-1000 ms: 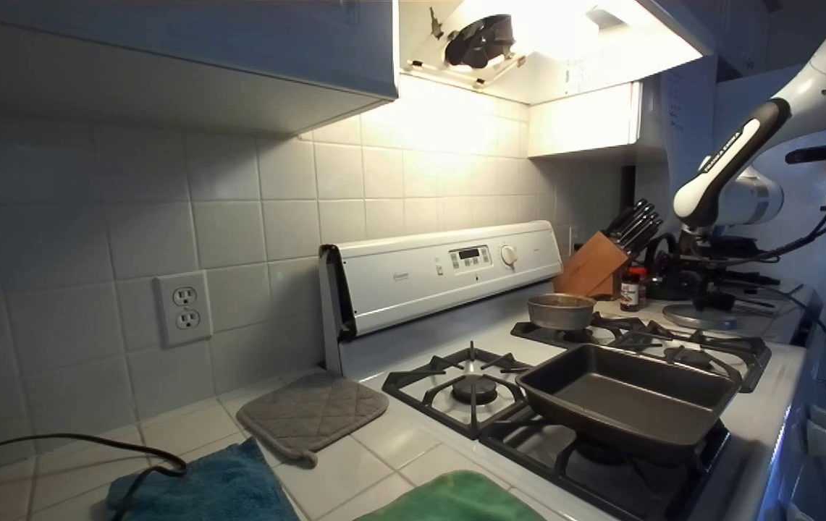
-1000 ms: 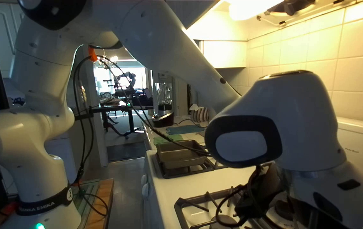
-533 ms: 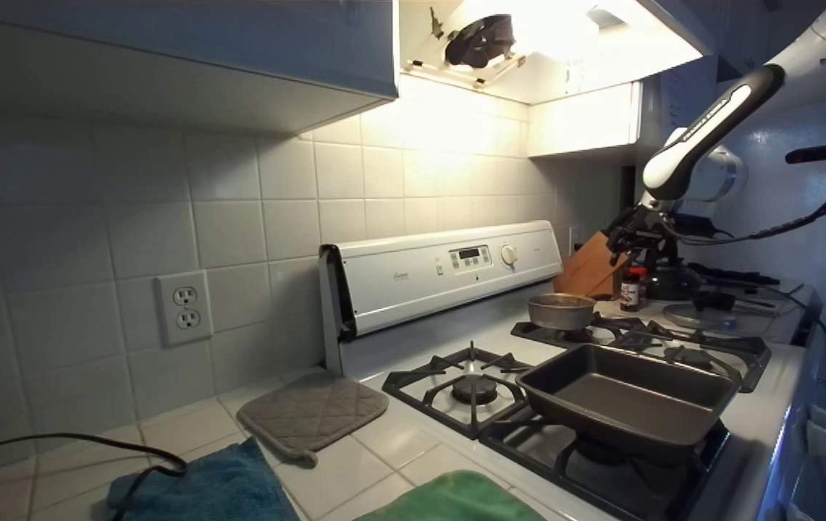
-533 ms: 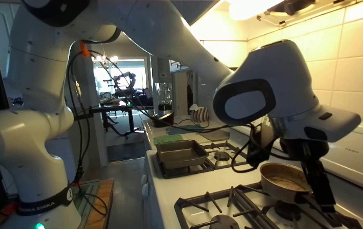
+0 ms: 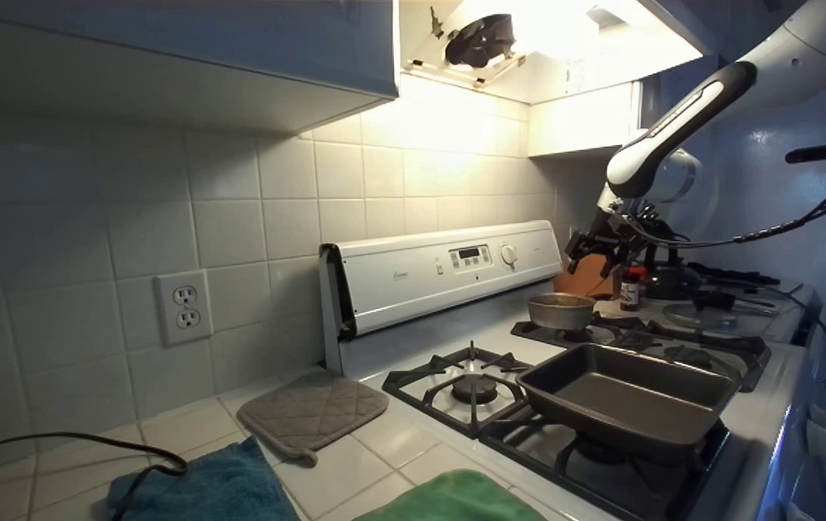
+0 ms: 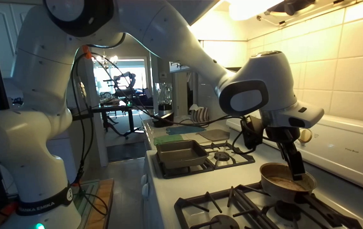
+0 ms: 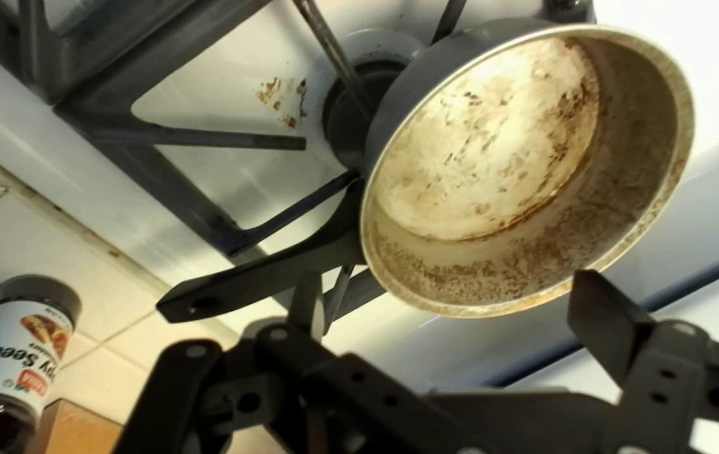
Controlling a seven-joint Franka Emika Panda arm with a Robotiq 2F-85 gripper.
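My gripper (image 7: 450,301) is open and empty in the wrist view, its black fingers wide apart. A small metal saucepan (image 7: 498,145) with a stained inside and a black handle (image 7: 252,284) lies just beyond the fingertips. In the wrist view the left finger overlaps the handle's edge and the right finger overlaps the rim; contact cannot be told. In an exterior view the gripper (image 5: 589,263) is above the saucepan (image 5: 561,312), pointing down. In an exterior view the gripper (image 6: 296,174) overlaps the far side of the saucepan (image 6: 275,190), which sits upright on a burner grate.
A dark baking pan (image 5: 637,409) stands on the front grate (image 5: 565,463). A seasoning bottle (image 7: 19,353), knife block (image 5: 590,278), kettle (image 5: 666,282) and glass lid (image 5: 698,316) are beyond the stove. The stove's back panel (image 6: 346,149) rises behind the saucepan.
The arm has swung from over the counter by the lid, rising slightly while moving across to above the saucepan. The saucepan and baking pan have not moved.
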